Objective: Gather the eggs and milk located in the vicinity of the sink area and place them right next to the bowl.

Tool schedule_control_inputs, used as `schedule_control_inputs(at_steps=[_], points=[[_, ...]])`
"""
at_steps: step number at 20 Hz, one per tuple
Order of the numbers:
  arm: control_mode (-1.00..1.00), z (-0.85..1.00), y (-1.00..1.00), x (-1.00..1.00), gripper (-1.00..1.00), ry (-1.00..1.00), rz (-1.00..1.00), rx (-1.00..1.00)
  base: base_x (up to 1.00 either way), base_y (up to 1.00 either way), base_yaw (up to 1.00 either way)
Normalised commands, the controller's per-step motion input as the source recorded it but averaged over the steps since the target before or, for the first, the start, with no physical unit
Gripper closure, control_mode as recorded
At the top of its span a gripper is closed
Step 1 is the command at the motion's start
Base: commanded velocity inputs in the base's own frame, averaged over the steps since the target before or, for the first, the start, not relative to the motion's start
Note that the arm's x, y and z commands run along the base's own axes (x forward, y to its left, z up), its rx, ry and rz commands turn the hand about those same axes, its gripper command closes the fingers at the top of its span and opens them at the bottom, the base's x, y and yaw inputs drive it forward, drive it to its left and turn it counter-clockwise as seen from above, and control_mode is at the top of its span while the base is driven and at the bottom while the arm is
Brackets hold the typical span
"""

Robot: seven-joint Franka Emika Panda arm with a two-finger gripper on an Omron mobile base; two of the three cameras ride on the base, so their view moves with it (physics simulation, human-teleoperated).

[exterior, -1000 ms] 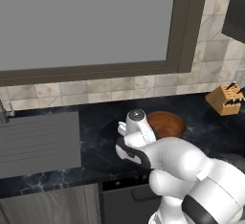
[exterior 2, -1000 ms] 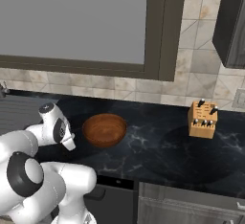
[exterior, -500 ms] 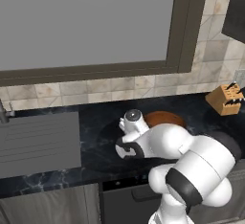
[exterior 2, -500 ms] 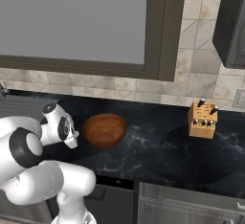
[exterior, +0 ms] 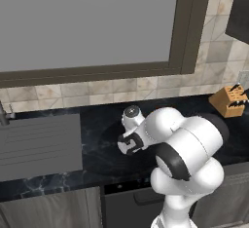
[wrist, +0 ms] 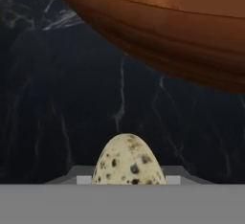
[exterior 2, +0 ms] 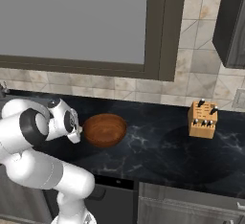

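Observation:
A pale speckled egg (wrist: 127, 161) sits between my fingers, and my gripper (wrist: 128, 179) is shut on it just above the dark marble counter (wrist: 57, 98). The reddish-brown wooden bowl (wrist: 182, 36) lies close ahead of the egg. In the right base view my gripper (exterior 2: 76, 133) hangs at the bowl's (exterior 2: 104, 129) left side, a little apart from its rim. In the left base view my gripper (exterior: 127, 146) is low over the counter, and the arm hides the bowl. The sink's ribbed drainboard (exterior: 39, 144) lies to the left. The milk is out of view.
A wooden knife block (exterior 2: 202, 120) stands on the counter at the right, also the knife block (exterior: 228, 100) in the left base view. A tiled wall and a dark-framed window rise behind the counter. The thin faucet (exterior: 4, 115) stands at the far left.
My elbow has swung up and across and now covers the bowl in the left base view. The hand stays almost in place beside the bowl, still gripping the egg.

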Motion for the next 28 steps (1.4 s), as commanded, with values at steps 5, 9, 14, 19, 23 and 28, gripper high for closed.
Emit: schedule_control_inputs(at_steps=[5, 9, 14, 19, 23, 28], points=[[-1.00, 0.00, -0.12, 0.27, 1.00, 0.00, -0.11, 0.00, 0.00, 0.00, 0.00], [-1.00, -0.02, -0.13, 0.17, 1.00, 0.00, -0.14, 0.00, 0.00, 0.00, 0.00], [-1.00, -0.11, -0.03, 0.11, 1.00, 0.00, -0.14, 0.00, 0.00, 0.00, 0.00], [-1.00, -0.09, -0.05, 0.03, 1.00, 0.00, -0.14, 0.00, 0.00, 0.00, 0.00], [-1.00, -0.04, -0.12, 0.00, 1.00, 0.00, -0.14, 0.00, 0.00, 0.00, 0.00], [-1.00, 0.00, -0.24, 0.00, -1.00, 0.00, -0.13, 0.00, 0.00, 0.00, 0.00]])
